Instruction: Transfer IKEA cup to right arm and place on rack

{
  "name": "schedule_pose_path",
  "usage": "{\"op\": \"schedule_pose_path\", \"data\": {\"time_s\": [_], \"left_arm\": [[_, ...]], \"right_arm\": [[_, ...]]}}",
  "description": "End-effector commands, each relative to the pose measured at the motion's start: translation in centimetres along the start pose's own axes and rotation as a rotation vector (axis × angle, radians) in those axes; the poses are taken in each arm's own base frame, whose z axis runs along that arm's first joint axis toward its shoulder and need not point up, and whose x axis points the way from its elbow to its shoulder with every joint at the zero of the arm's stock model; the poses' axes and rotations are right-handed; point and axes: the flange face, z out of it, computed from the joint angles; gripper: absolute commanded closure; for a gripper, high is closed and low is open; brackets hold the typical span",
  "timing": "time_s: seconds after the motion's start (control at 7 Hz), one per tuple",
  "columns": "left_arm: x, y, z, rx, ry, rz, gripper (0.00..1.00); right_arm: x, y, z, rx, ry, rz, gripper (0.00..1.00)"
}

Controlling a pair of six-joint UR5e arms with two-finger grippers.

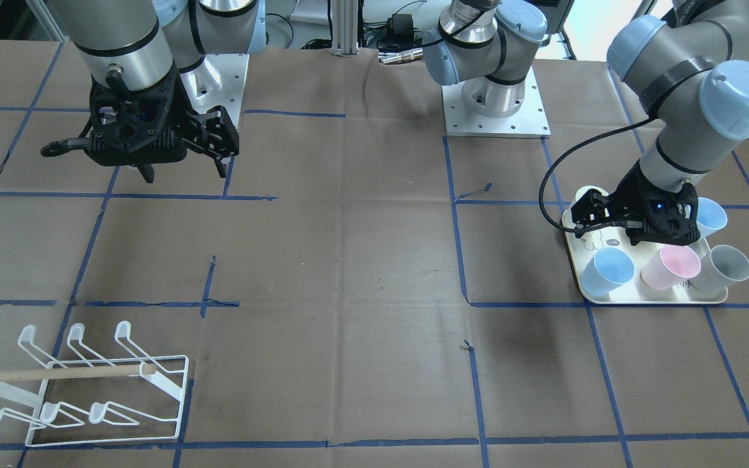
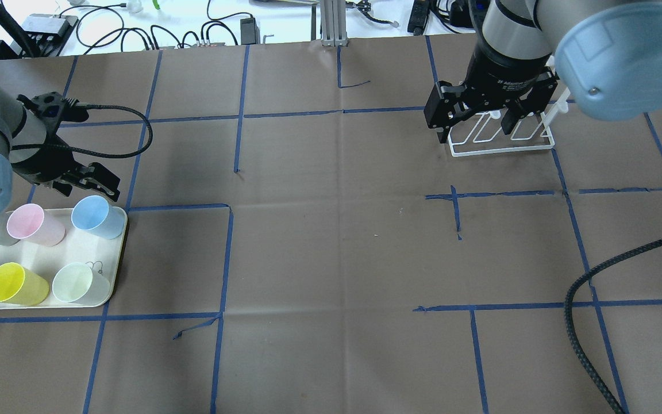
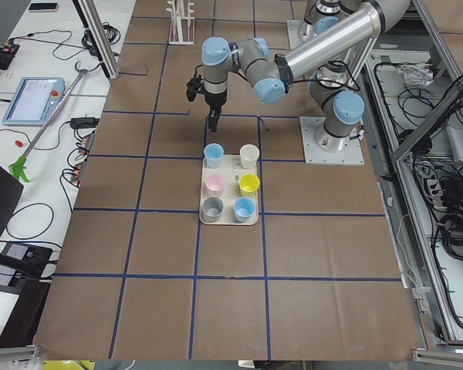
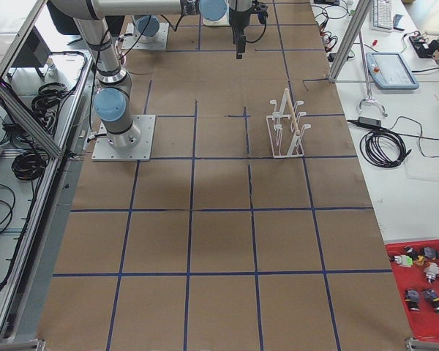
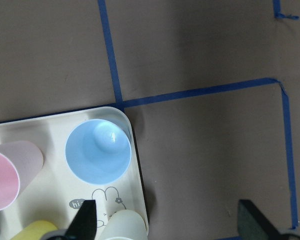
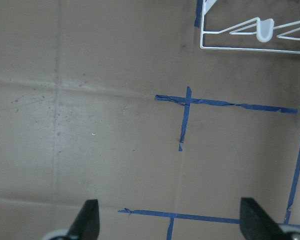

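On the brown-papered table (image 1: 348,260), the blue plastic cup (image 5: 98,151) looks light, stiff and slippery; pinch its wall at the rim. The left gripper (image 5: 167,217) and the right gripper (image 6: 171,217) stand wide and empty.

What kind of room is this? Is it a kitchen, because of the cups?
Probably not a kitchen, more likely a robot lab. The left arm and right arm are bolted to a table marked with blue tape squares, and cables and a control tablet sit along the sides.
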Motion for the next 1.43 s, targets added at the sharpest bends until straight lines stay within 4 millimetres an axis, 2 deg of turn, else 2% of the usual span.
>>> {"op": "schedule_pose_path", "data": {"time_s": [0.0,0.29,0.43,0.71,1.0,1.14,1.29], "left_arm": [[-0.8,0.0,5.2,0.016,-0.011,-0.016,0.01],[-0.7,0.2,8.9,0.020,-0.013,-0.017,0.01],[-0.8,0.2,9.7,0.021,-0.015,-0.017,0.01],[-3.1,1.0,10.0,0.013,-0.014,-0.062,0.01],[-3.1,1.0,10.0,0.015,-0.013,-0.066,0.01],[-3.0,1.0,10.0,0.016,-0.011,-0.068,0.04],[-2.9,0.9,9.9,0.018,-0.012,-0.062,0.17]], "right_arm": [[0.0,0.0,0.0,0.000,0.000,-0.001,0.00],[0.0,0.1,0.2,-0.003,0.000,-0.001,0.00],[0.0,0.1,0.2,-0.003,0.000,-0.001,0.00],[0.0,0.0,0.1,-0.002,0.000,-0.001,0.00],[0.0,0.0,0.1,0.000,0.000,-0.002,0.00],[0.0,0.0,0.0,0.001,0.000,-0.002,0.00],[0.0,0.0,0.1,0.000,0.000,-0.002,0.00]]}}
